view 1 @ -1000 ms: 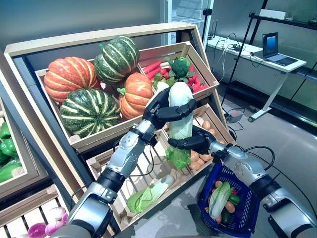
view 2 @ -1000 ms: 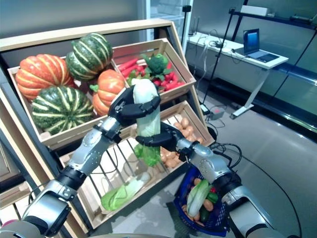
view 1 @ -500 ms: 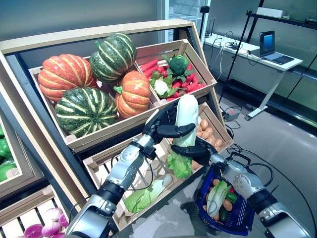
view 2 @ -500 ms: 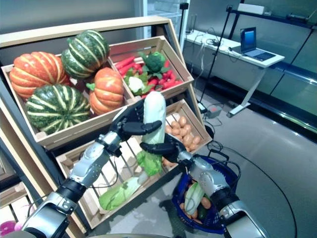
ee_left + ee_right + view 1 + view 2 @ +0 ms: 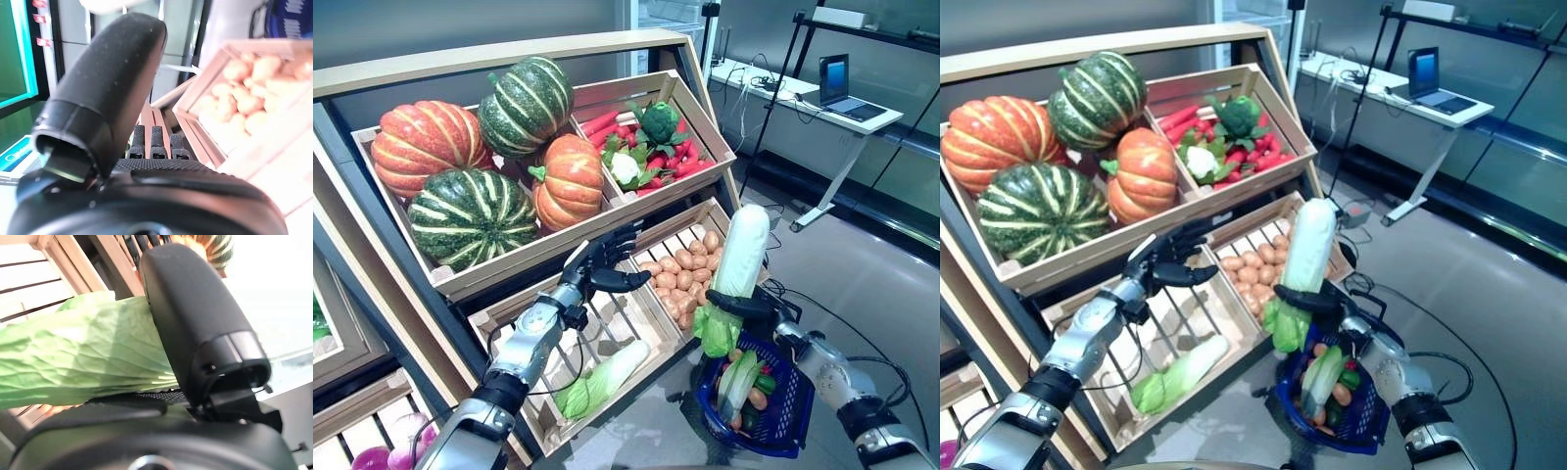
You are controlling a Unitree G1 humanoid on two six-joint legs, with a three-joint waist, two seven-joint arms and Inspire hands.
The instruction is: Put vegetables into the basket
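Note:
My right hand (image 5: pixel 759 307) is shut on a long white cabbage with green leaves (image 5: pixel 736 262) and holds it upright just above the blue basket (image 5: pixel 800 401) on the floor. Its green leaves fill the right wrist view (image 5: pixel 83 357) against the thumb (image 5: pixel 195 318). The basket holds another pale green cabbage (image 5: pixel 740 377) and small orange, green and red vegetables. My left hand (image 5: pixel 605 266) is open and empty in front of the stand's lower crate, left of the cabbage. Its straight fingers (image 5: pixel 154 142) show in the left wrist view.
The slanted wooden stand (image 5: pixel 509 59) with crates takes up the left and middle. A crate of potatoes (image 5: pixel 680 284) sits right behind the held cabbage. A white desk with a laptop (image 5: pixel 837 83) stands at the back right. Grey floor (image 5: pixel 891 284) lies to the right of the basket.
My left hand has let go of the cabbage and drawn back left to the crate. My right hand has carried the cabbage right, over the basket. The camera has shifted.

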